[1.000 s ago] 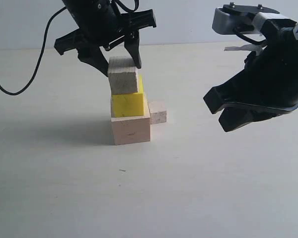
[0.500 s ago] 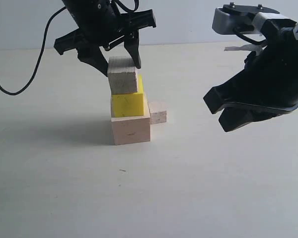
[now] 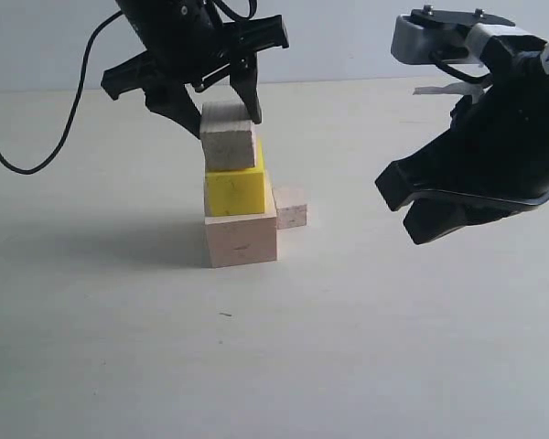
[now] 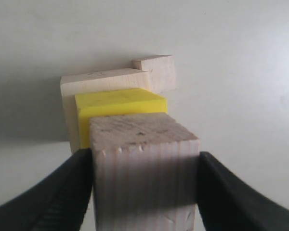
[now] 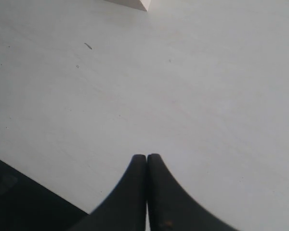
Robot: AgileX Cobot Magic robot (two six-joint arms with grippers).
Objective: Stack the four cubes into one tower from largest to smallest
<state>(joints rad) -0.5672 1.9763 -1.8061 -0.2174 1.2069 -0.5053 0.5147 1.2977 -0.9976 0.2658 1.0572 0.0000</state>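
L claw (image 3: 221, 122) grips small wood cube (image 3: 228, 146) on yellow cube (image 3: 235, 192), prob to align; R claw (image 5: 147, 160) clenched, empty, parked clear of it.

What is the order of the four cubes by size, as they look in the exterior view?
1. bottom pale cube
2. yellow cube and top wooden cube: look about alike, not ranked
3. little pale cube
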